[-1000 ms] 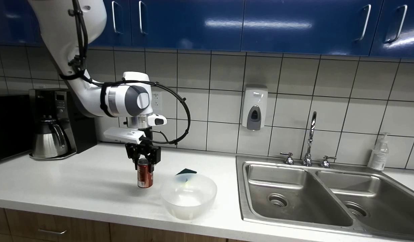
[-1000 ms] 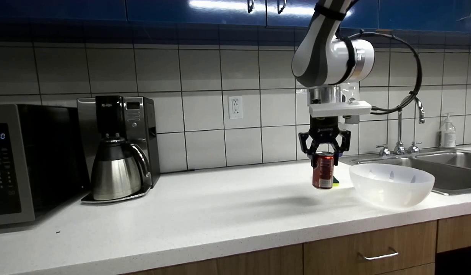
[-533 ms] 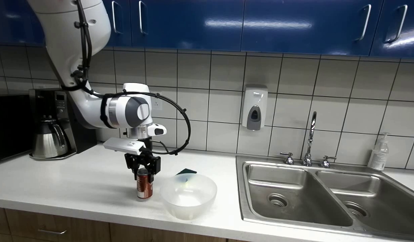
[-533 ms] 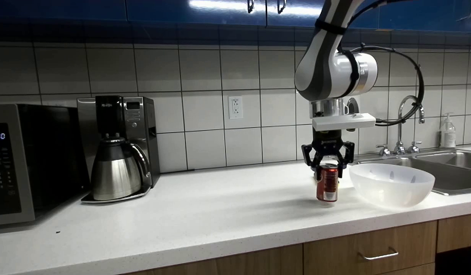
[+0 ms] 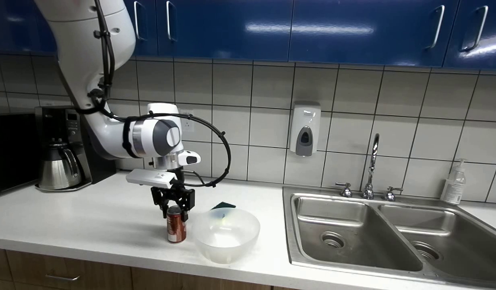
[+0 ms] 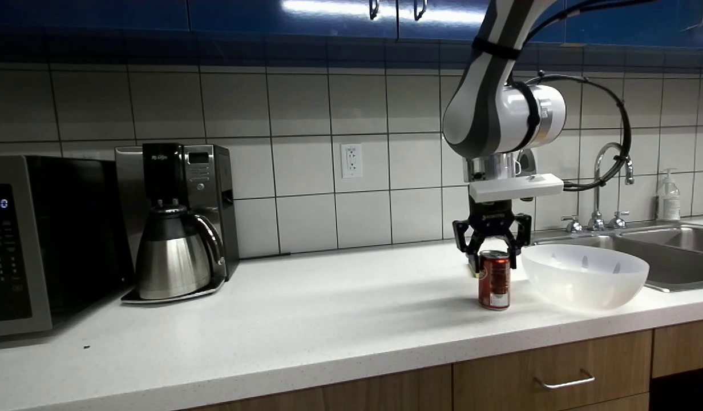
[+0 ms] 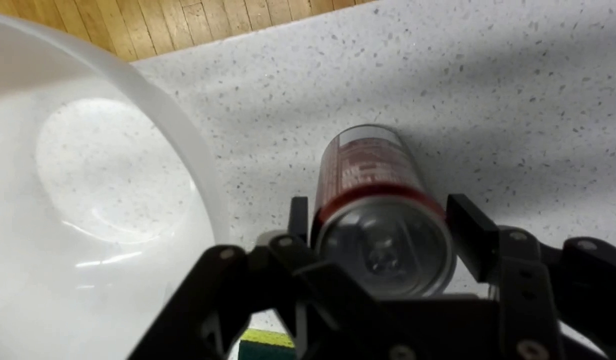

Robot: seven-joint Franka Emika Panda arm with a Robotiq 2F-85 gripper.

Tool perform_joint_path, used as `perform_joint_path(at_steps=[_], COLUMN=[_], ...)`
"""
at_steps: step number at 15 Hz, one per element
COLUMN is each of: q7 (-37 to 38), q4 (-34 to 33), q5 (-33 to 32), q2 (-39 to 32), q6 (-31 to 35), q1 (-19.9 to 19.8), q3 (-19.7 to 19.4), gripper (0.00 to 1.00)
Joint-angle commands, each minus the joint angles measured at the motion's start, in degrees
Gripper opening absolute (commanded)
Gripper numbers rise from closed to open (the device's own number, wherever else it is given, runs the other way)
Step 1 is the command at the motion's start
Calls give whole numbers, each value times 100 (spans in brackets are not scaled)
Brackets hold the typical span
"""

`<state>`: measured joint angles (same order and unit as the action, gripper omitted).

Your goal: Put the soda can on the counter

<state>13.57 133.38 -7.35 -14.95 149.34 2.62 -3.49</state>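
The red soda can (image 5: pixel 176 231) stands upright on the white counter (image 5: pixel 91 217), near its front edge and just beside the clear bowl. It also shows in an exterior view (image 6: pixel 494 291) and in the wrist view (image 7: pixel 370 165), its silvery top toward the camera. My gripper (image 6: pixel 494 266) is around the can's upper part, with a finger on each side. In the wrist view my gripper (image 7: pixel 380 222) is slightly open: a thin gap shows between the left finger and the can, while the right finger is close to it or touching. The can's base appears to rest on the counter.
A clear round bowl (image 6: pixel 585 282) stands right beside the can. A green and yellow sponge (image 5: pixel 224 205) lies behind the bowl. The steel double sink (image 5: pixel 290 241) is farther along. A coffee maker (image 6: pixel 174 251) and a microwave (image 6: pixel 37 245) stand at the far end.
The gripper has moved down with the can, which was held above the counter and now stands on it. The fingers have parted slightly from the can.
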Motion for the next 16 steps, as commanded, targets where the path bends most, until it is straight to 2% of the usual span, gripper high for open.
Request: perform_joint_path(at_steps=[1, 3, 9, 12, 13, 16], q7=[245, 205, -10, 102, 28, 27], q4=[3, -7, -166, -132, -197, -191], q5=[-208, -136, 139, 39, 30, 32], q2=[90, 179, 755, 1128, 787, 1011], q6=[-70, -163, -991, -1444, -1068, -1307], q1=[120, 113, 21, 17, -27, -42], q3=[-109, -86, 55, 72, 73, 94], gripper=[100, 100, 100, 100, 100, 100])
